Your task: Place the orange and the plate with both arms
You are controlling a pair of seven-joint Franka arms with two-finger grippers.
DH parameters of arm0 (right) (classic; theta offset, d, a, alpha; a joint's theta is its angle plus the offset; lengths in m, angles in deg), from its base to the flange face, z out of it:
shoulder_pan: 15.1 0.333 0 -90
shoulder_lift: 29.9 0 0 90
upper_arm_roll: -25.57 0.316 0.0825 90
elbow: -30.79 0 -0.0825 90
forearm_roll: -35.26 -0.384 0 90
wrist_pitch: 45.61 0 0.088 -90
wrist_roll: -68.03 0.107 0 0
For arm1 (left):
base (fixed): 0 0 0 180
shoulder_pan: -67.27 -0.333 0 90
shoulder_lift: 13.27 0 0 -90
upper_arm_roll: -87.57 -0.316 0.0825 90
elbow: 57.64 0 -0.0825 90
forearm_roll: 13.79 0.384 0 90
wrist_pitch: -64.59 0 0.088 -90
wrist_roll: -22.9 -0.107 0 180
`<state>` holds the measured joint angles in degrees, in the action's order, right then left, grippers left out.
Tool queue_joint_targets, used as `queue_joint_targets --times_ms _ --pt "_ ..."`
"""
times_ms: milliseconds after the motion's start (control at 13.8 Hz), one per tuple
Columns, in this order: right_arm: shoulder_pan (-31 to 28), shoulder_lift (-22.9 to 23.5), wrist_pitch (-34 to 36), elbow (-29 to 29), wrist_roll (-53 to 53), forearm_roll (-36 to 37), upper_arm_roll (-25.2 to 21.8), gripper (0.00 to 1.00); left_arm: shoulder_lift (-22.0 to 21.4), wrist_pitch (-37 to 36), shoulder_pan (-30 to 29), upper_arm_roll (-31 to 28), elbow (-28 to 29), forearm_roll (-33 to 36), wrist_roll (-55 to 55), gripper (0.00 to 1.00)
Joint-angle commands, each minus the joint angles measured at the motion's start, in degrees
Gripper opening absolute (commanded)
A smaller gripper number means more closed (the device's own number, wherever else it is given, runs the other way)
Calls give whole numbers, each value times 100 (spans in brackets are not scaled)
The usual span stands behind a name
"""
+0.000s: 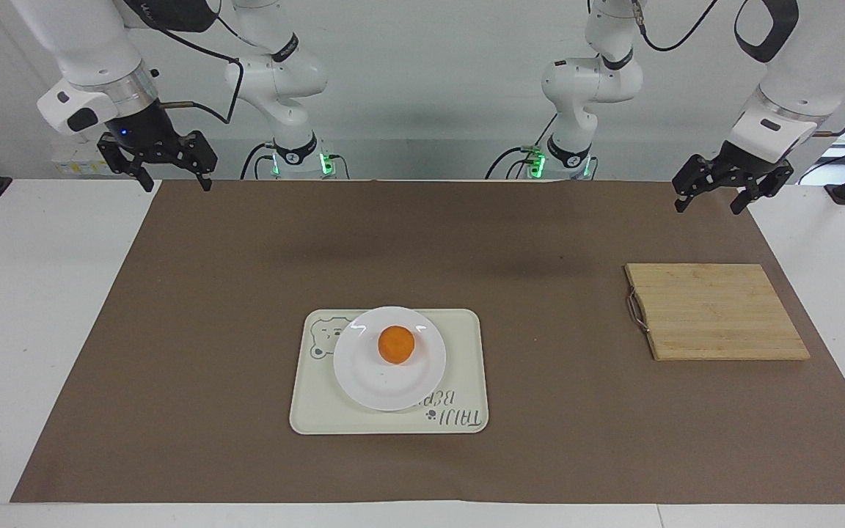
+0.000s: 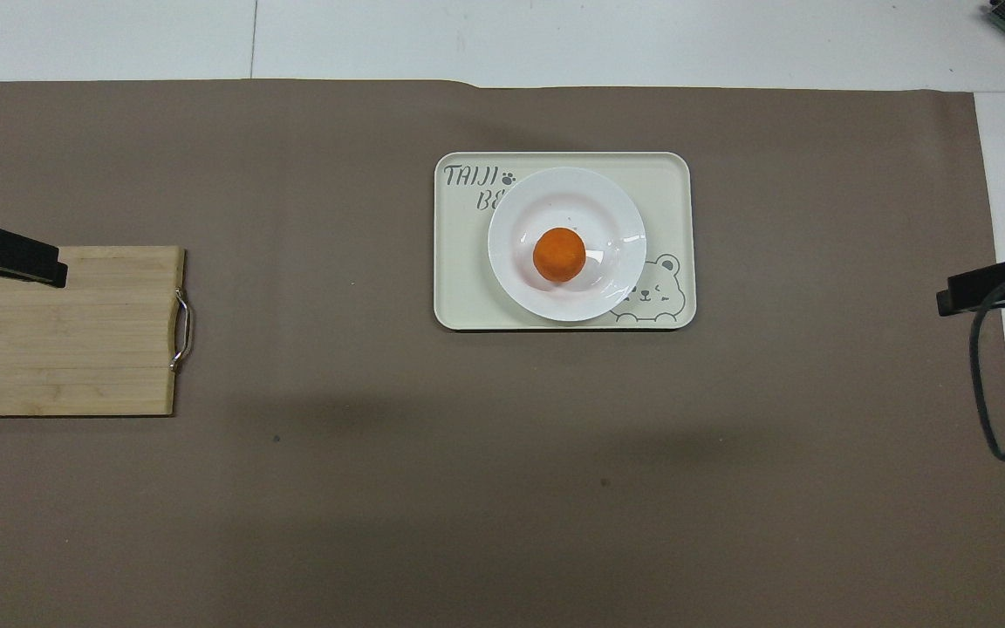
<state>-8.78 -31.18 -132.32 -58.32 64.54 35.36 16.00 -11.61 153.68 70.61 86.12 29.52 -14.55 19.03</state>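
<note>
Brown paper mat (image 1: 246, 293) covers the table. On it a rectangular cream tray with a bear drawing (image 1: 459, 352) carries the round glossy white plate (image 1: 364, 374), and the small bright-orange orange (image 1: 396, 345) sits on that plate. Bamboo cutting board (image 1: 716, 312) lies toward the left arm's end.

Left gripper (image 1: 712, 198) and right gripper (image 1: 172, 180) both hang raised over the mat's corners nearest the robots — jaws spread, holding nothing.

Judgement: placement looks done — next move, if any, is to wait.

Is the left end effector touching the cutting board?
Apart. The facing view shows the left end effector raised clear of the cutting board, with brown mat between them.
</note>
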Motion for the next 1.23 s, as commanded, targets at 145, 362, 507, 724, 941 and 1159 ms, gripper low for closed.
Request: queue_joint_targets --times_ms 145,362,507,724,941,1159 --pt "53 -91 -100 25 139 42 52 100 -69 -59 -17 22 38 110 53 100" --pt "53 -100 -187 17 147 42 52 100 -69 -59 -17 22 38 110 53 100" --pt "53 -91 -188 17 139 16 52 100 -69 -59 -17 22 38 110 53 100" --pt "44 -91 -153 25 95 33 52 100 -69 -59 -17 22 38 110 53 100" --pt "44 -100 -135 17 104 24 43 100 -69 -68 -17 22 38 110 53 100" --pt "53 -109 -170 17 130 33 52 100 -69 -68 -17 22 38 110 53 100"
